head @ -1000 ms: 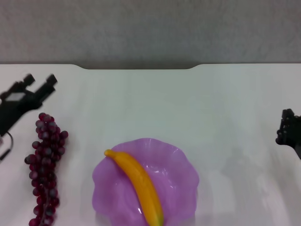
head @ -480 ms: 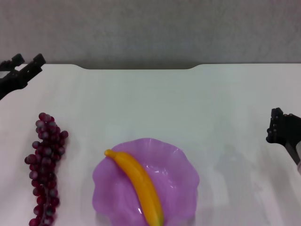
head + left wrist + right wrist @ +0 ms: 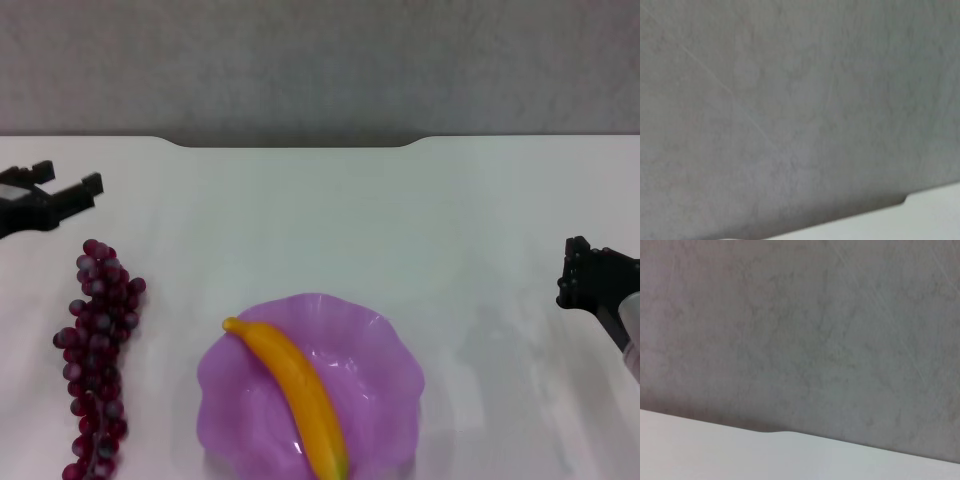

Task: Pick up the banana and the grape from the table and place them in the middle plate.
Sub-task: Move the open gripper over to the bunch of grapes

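The yellow banana (image 3: 291,393) lies diagonally inside the middle plate (image 3: 385,352), a light purple scalloped dish at the near centre of the white table (image 3: 350,220). On the table at the near left lies the grape (image 3: 96,350), a long dark red-purple bunch, with nothing touching it. My left gripper (image 3: 66,180) hovers at the left edge just beyond the bunch's far end, open and holding nothing. My right gripper (image 3: 583,275) sits at the right edge, well away from the plate. Neither wrist view shows any task object.
A grey wall (image 3: 320,60) rises behind the table's far edge, which has a shallow notch in the middle. In the left wrist view I see only the wall (image 3: 790,100) and a strip of table edge; the right wrist view likewise shows the wall (image 3: 800,330).
My left gripper rose away from the grape toward the far left corner, then came back down closer to the bunch. My right gripper has slid a little leftward into view.
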You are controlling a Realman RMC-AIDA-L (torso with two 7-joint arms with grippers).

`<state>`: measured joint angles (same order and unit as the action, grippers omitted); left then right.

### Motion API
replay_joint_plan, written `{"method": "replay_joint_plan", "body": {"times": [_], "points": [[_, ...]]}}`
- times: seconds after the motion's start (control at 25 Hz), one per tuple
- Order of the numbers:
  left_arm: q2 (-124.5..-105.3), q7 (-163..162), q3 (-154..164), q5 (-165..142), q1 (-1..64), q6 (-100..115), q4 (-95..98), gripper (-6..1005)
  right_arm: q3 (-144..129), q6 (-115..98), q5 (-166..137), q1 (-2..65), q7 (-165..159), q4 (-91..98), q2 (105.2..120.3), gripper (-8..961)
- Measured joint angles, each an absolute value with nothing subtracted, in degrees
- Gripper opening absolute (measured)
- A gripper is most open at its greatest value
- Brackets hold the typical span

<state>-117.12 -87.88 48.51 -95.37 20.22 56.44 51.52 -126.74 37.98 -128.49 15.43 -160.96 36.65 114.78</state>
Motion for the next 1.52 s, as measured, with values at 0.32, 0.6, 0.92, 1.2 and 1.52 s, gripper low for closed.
{"method": "replay_joint_plan", "body": {"times": [0.32, 0.6, 0.92, 1.2, 1.52], "points": [[-117.06, -88.8, 63.2, -96.2, 14.2, 49.1, 59.1, 776, -126.6, 38.0, -128.5, 15.5, -161.3, 36.6, 114.71, 24], [-116.98, -96.7, 65.7, -104.1, 12.5, 48.2, 60.3, 778, -126.7, 38.0, -128.5, 15.5, -161.3, 36.6, 114.7, 24], [-117.08, -101.1, 67.2, -108.5, 12.5, 45.0, 59.5, 798, -126.8, 38.0, -128.5, 15.8, -161.3, 36.7, 114.69, 25], [-117.03, -104.4, 73.2, -112.2, 13.0, 40.4, 57.7, 815, -126.9, 38.0, -128.5, 15.9, -161.3, 36.8, 114.72, 25], [-117.01, -104.8, 73.8, -112.2, 13.8, 39.0, 55.5, 835, -127.0, 38.0, -128.5, 15.9, -161.3, 37.1, 114.78, 25]]}}
